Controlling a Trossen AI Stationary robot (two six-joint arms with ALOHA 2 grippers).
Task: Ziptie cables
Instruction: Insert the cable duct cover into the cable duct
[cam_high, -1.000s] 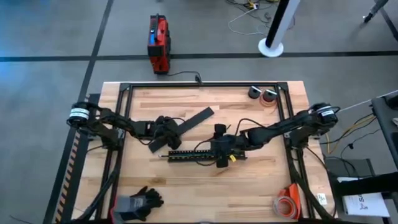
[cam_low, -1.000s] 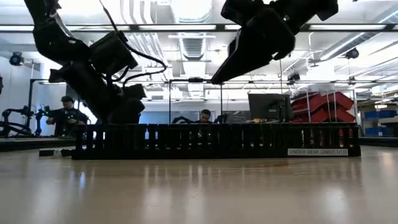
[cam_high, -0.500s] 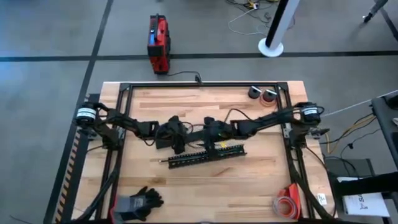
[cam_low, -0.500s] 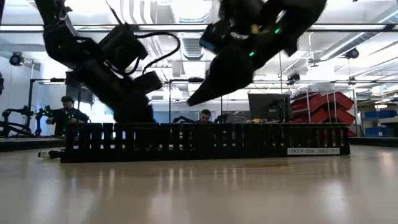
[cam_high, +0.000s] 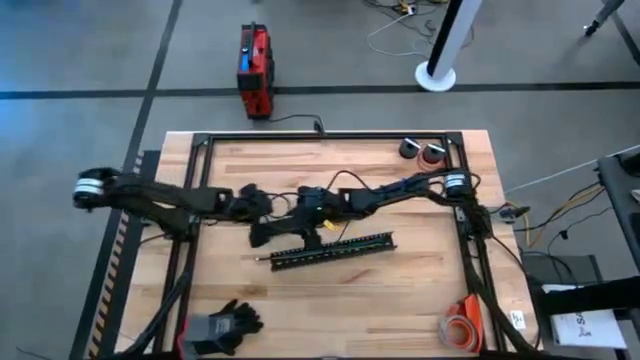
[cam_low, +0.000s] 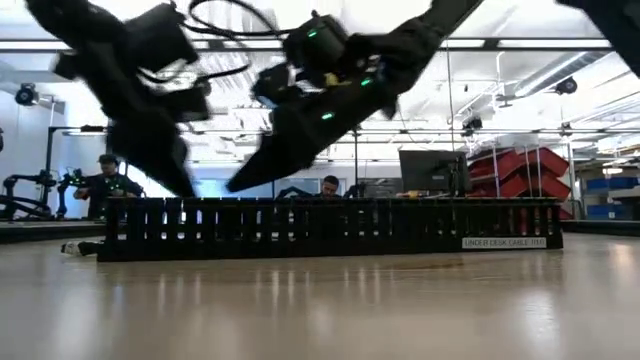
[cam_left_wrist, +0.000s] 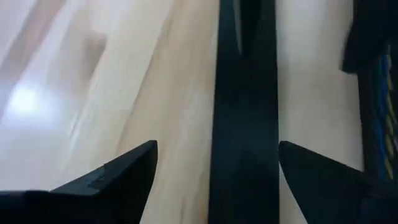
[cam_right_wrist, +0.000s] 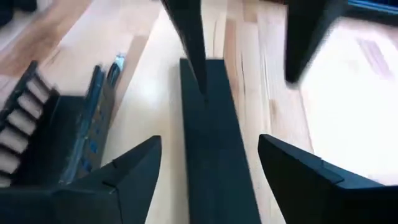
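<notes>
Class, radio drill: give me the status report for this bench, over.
Left gripper open, right gripper open, both straddling the flat black strip. Cables along the arms not made out. Slotted strip lies close by.

The tabletop (cam_high: 420, 290) is pale butcher-block wood, smooth with a soft sheen that mirrors light in the low view. The slotted strip (cam_high: 330, 250) looks like matt black plastic. The flat bar (cam_right_wrist: 208, 143) is matt black, as are the fingers (cam_right_wrist: 124, 177).
</notes>
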